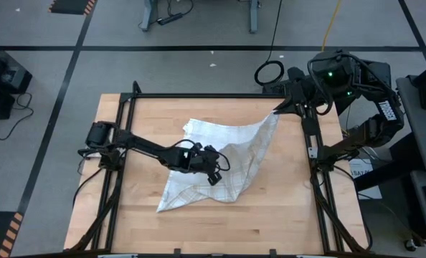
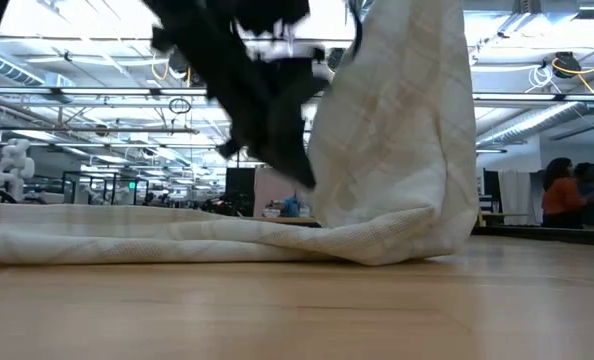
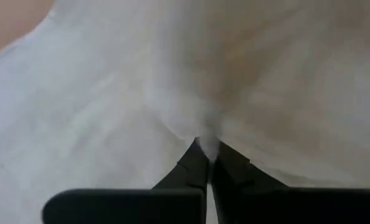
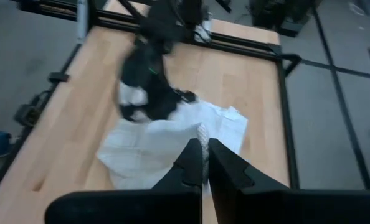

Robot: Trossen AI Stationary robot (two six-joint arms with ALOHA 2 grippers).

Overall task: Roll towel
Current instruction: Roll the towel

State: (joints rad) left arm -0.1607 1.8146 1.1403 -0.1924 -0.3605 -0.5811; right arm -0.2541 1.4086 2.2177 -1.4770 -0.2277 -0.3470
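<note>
Dark fingers (image 3: 197,165) of the left pincer (image 1: 214,172) were pressed together on a fold of the towel (image 1: 220,161), with white cloth filling the rest of that wrist view. That arm reached low across the tabletop (image 1: 270,215) from the left frame, its pincer over the towel's middle. The right pincer (image 1: 276,111) was also closed, pinching the towel's far right corner and holding it raised at the tabletop's back right edge, its arm folded back outside the frame. From there the cloth sloped down to the tabletop, where the rest lay crumpled toward the front left. In the low view the raised part stood as a tall sheet, with the right pincer out of view above, and the left arm showed only as a dark blurred shape cut off at the top. A person (image 2: 559,195) stood far behind.
</note>
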